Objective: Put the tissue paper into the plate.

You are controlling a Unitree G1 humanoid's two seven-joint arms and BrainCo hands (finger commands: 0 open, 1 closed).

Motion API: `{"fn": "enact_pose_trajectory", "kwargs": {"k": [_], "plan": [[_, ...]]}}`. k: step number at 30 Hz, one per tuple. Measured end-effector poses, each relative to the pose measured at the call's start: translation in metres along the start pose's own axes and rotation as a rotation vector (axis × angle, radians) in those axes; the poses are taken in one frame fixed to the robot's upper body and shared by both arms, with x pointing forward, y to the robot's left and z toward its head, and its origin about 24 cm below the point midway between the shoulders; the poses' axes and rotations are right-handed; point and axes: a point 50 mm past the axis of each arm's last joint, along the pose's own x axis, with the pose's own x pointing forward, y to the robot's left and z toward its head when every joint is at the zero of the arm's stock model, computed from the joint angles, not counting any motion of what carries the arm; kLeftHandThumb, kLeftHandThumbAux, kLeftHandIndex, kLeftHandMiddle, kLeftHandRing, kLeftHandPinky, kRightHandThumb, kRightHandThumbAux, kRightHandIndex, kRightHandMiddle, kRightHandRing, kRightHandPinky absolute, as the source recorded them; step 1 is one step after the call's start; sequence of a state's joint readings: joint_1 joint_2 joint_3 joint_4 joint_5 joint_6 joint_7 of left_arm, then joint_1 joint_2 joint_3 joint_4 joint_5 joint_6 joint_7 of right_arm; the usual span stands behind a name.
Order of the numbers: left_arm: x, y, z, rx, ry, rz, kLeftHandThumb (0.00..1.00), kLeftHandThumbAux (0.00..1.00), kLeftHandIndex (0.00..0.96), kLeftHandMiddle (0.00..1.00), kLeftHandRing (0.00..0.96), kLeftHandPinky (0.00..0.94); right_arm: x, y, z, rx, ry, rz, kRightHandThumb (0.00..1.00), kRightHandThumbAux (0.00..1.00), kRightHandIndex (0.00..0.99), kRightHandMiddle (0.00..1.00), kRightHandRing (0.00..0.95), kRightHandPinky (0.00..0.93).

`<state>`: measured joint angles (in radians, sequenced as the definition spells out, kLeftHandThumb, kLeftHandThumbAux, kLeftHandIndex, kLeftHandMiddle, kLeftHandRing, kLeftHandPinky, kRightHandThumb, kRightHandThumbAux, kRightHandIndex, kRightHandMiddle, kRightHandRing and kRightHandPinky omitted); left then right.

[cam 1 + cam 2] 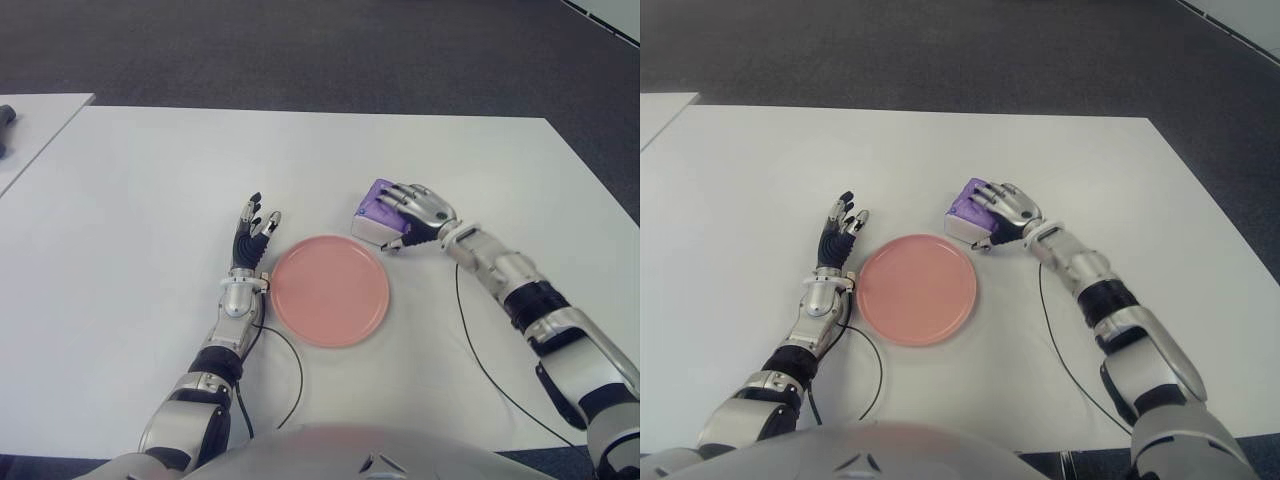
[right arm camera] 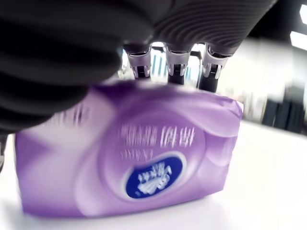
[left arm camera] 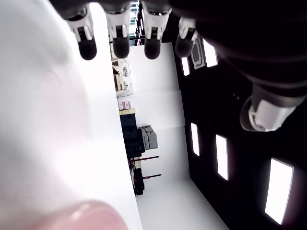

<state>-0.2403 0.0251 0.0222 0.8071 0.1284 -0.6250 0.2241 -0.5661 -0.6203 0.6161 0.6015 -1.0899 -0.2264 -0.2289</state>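
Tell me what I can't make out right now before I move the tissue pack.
- Purple plastic tissue pack: eye views, far half covered by the right hand; whether it is lifted off the white table is unclear.
- Pack lettering: right wrist view, blurred.
- Round pink plate: left wrist view, only a blurred edge.
- Left hand: open beside the plate.

The tissue paper (image 1: 372, 217) is a soft purple pack with a blue oval logo and pale lettering on its broad face, its near end whitish. It sits on the white table (image 1: 150, 180), just beyond the right rim of the plate (image 1: 330, 290), apart from it. The plate is round, salmon-pink, shallow and lies flat, holding nothing.
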Motion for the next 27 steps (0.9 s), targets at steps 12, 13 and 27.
{"fn": "enact_pose_trajectory", "kwargs": {"k": [12,13,27], "plan": [[-0.0026,0.0008,-0.0026,0.002,0.015,0.003,0.0,0.431,0.0,0.0,0.0,0.0,0.0041,0.0034,0.0097,-0.346,0.065,-0.076,0.048,0.362,0.0,0.0,0.0,0.0],[-0.0027,0.0009,-0.0026,0.002,0.015,0.003,0.0,0.43,0.0,0.0,0.0,0.0,0.0045,0.0033,0.0095,-0.35,0.067,-0.076,0.05,0.361,0.0,0.0,0.0,0.0],[-0.0029,0.0017,-0.0025,0.006,0.025,0.015,0.0,0.441,0.0,0.0,0.0,0.0,0.0064,0.0034,0.0098,-0.369,0.062,-0.095,0.057,0.367,0.0,0.0,0.0,0.0]]}}
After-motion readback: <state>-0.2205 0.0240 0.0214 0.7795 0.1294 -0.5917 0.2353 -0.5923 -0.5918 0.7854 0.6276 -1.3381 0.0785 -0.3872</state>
